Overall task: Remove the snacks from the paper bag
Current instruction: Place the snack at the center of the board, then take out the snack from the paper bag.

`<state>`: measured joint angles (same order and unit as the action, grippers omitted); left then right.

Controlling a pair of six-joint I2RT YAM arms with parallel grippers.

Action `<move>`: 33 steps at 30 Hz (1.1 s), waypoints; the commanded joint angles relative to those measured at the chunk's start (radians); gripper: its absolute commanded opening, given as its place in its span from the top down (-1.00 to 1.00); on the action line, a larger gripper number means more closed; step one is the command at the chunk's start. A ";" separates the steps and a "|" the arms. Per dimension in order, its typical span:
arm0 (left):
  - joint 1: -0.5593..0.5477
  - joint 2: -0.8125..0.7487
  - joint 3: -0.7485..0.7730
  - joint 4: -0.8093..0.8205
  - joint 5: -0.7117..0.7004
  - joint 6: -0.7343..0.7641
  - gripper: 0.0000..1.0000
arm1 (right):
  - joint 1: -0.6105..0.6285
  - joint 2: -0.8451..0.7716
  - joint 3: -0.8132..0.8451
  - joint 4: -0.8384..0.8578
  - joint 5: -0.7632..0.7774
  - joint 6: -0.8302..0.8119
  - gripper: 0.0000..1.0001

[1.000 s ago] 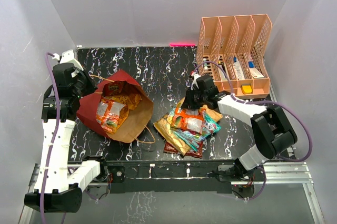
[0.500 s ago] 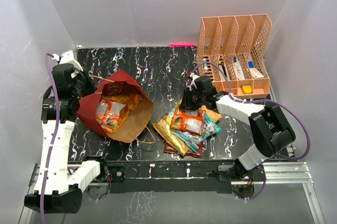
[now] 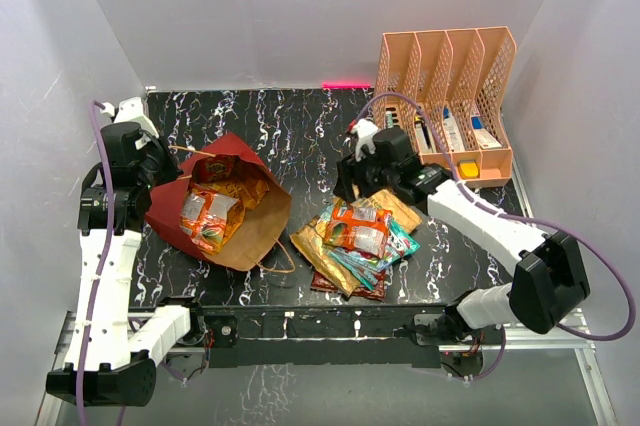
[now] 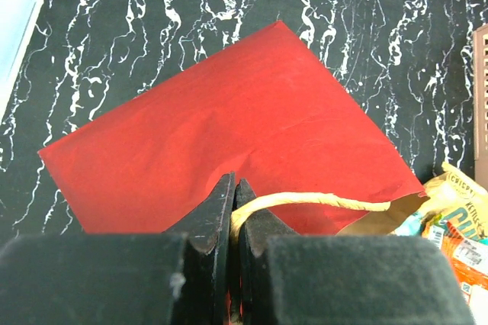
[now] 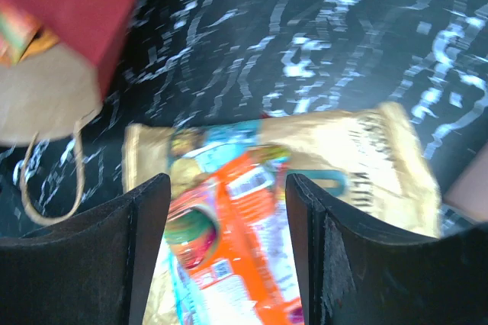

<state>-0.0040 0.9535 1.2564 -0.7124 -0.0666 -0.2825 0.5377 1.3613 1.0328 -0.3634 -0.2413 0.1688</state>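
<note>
The paper bag (image 3: 225, 236), dark red outside and brown inside, lies on its side at the left with its mouth toward the middle. Orange snacks (image 3: 208, 216) show inside it. My left gripper (image 4: 235, 185) is shut on the bag's twisted handle (image 4: 320, 201) above the red bag wall (image 4: 252, 119). Several snacks (image 3: 352, 246) lie in a pile right of the bag, with an orange packet (image 5: 255, 256) on top of a gold one (image 5: 366, 157). My right gripper (image 5: 227, 188) hangs open just above that pile with nothing in it; in the top view the right gripper (image 3: 346, 186) sits at the pile's far edge.
A peach file organiser (image 3: 445, 96) holding small items stands at the back right, close behind the right arm. The bag's second handle (image 3: 280, 258) loops out on the table (image 3: 300, 126) toward the pile. White walls close in the left, back and right.
My right gripper has opened and let go of the orange packet, which now rests on the pile, and it has lifted away toward the back. The left gripper has not moved.
</note>
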 commanded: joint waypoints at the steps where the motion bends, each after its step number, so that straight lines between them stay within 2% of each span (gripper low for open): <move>1: -0.002 -0.026 0.034 -0.023 -0.049 0.049 1.00 | 0.199 -0.044 0.018 0.113 -0.027 -0.181 -0.31; 7: -0.002 -0.028 0.024 -0.027 -0.031 0.042 1.00 | 0.518 0.025 0.049 0.303 0.016 -0.496 -0.36; 11: -0.001 -0.034 0.015 -0.023 -0.017 0.030 1.00 | 0.616 0.107 0.053 0.425 0.049 -0.774 -0.43; 17: -0.001 -0.032 0.020 -0.012 0.006 0.022 1.00 | 0.630 0.344 0.193 0.446 0.134 -1.063 -0.45; 21: -0.001 -0.027 0.030 -0.007 0.023 0.019 1.00 | 0.627 0.505 0.290 0.451 0.219 -1.170 -0.45; 24: -0.002 -0.026 0.034 -0.007 0.035 0.016 1.00 | 0.620 0.605 0.339 0.486 0.312 -1.235 -0.45; 33: -0.001 -0.029 0.029 -0.002 0.049 0.015 1.00 | 0.573 0.762 0.437 0.526 0.341 -1.315 -0.47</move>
<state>-0.0040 0.9390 1.2568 -0.7265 -0.0357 -0.2646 1.1328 2.0998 1.3922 0.0593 0.0612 -1.0840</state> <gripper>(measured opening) 0.007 0.731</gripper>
